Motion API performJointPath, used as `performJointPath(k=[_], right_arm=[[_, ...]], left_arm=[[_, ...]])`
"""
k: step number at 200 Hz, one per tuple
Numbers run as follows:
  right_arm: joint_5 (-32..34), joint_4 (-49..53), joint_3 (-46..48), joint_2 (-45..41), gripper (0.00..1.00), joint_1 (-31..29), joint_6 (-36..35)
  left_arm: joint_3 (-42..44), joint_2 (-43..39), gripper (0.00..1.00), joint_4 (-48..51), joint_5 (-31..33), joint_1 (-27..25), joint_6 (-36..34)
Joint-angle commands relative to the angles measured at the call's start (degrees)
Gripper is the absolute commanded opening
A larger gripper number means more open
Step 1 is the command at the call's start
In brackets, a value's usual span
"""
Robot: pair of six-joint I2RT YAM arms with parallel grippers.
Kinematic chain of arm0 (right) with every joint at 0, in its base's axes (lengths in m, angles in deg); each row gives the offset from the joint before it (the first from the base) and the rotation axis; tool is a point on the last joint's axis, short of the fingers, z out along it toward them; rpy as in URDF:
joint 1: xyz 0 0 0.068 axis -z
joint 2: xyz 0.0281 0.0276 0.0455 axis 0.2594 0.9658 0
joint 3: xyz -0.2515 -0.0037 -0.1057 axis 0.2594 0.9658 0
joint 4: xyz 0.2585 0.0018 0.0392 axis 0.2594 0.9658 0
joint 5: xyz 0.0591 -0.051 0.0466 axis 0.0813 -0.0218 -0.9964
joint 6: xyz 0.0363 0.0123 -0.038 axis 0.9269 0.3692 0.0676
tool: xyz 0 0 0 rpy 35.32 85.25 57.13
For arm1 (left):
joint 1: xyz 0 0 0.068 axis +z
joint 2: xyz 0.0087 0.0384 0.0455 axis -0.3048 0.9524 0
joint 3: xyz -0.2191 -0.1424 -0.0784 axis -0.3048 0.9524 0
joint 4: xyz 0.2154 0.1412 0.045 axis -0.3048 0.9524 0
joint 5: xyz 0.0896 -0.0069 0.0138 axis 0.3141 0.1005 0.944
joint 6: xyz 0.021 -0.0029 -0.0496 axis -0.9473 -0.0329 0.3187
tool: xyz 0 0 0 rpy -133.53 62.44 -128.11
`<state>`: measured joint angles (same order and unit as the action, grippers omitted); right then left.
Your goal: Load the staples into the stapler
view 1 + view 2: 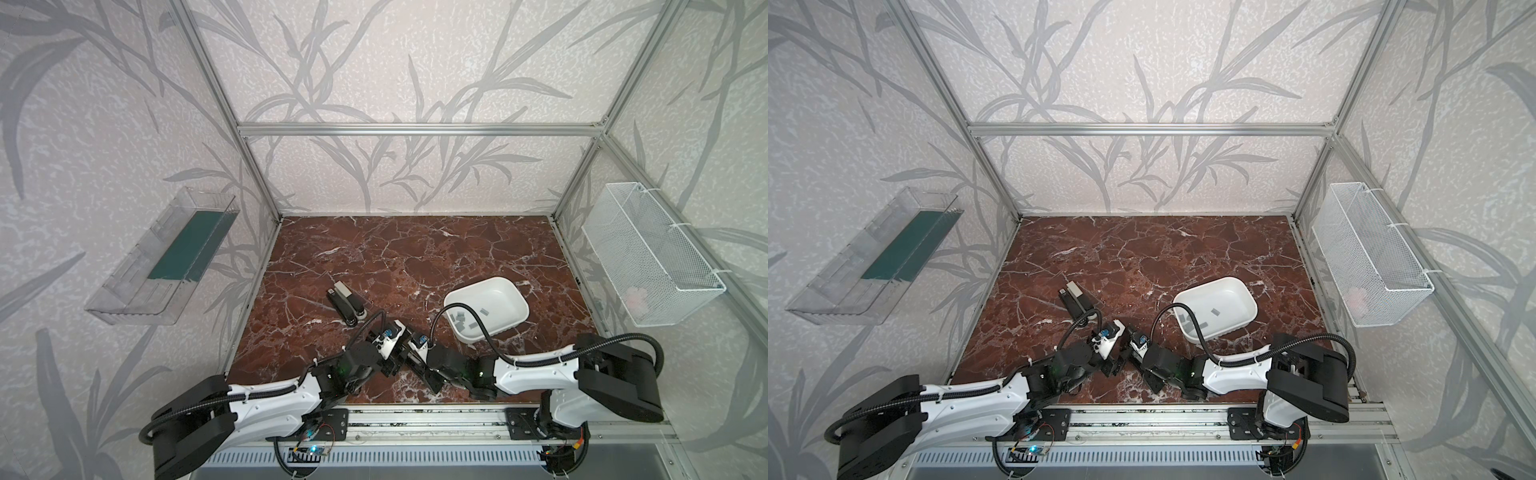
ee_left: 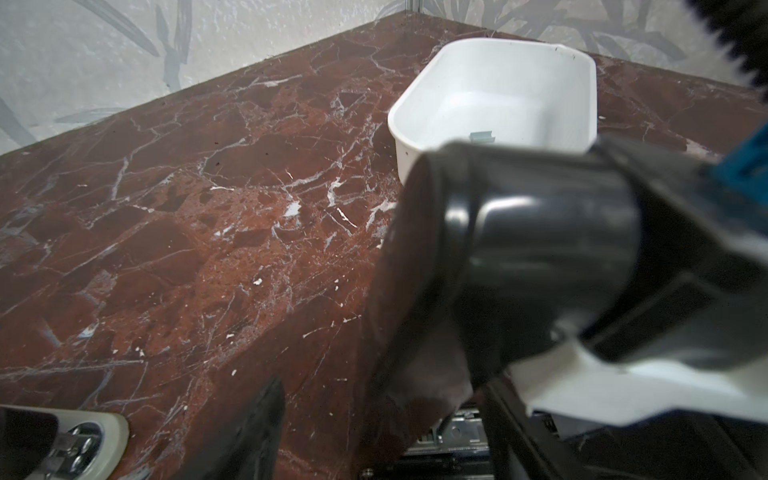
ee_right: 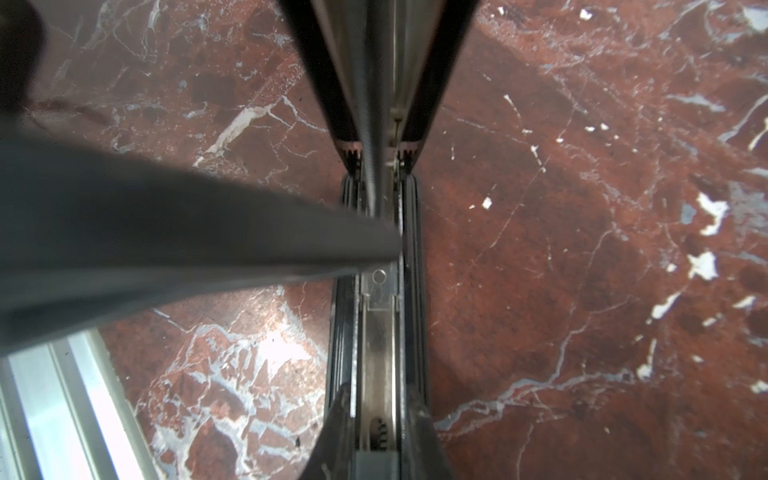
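Grey metal staples (image 1: 459,318) lie as short flat strips in a white bin (image 1: 505,293), well apart from the right fingers (image 3: 332,440), which are clamped on the sides of the opened stapler (image 3: 376,353), its silver channel showing between them. Under them the table (image 1: 415,257) is red-brown marble veined white, inside leaf-patterned walls (image 1: 415,62). One of the left fingers (image 3: 208,249) is a grey blur reaching the channel just ahead of the right pair; the left fingers are mostly open.
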<state>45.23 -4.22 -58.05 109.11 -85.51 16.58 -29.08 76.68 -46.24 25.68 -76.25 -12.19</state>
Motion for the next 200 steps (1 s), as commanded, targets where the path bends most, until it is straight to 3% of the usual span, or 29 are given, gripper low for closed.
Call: performJointPath(k=[1,21,45,63,106,200], right_arm=[[-1.8,2.4,1.1,-0.9,0.15,0.2,-0.4],[-2.0,2.3,1.2,-0.9,0.17,0.2,-0.4],[-1.6,2.6,1.8,-2.1,0.32,0.2,-0.6],[-0.9,2.7,2.8,-3.7,0.37,0.2,-0.7],[-1.1,2.8,4.1,-5.3,0.32,0.2,-1.0],[-0.4,2.6,9.2,-14.3,0.36,0.2,-0.8]], left_arm=[[-1.6,3.6,0.7,-5.5,-0.3,0.1,-1.7],[-1.1,6.0,0.67,-10.7,-0.4,0.1,-1.2],[-1.6,6.7,0.67,-12.8,-0.1,0.1,-1.3],[-3.1,6.8,0.67,-10.6,0.2,0.1,-1.1],[-3.7,9.4,0.57,-13.4,-0.3,0.1,-1.8],[-4.7,13.8,0.57,-15.7,-5.0,0.1,-2.7]])
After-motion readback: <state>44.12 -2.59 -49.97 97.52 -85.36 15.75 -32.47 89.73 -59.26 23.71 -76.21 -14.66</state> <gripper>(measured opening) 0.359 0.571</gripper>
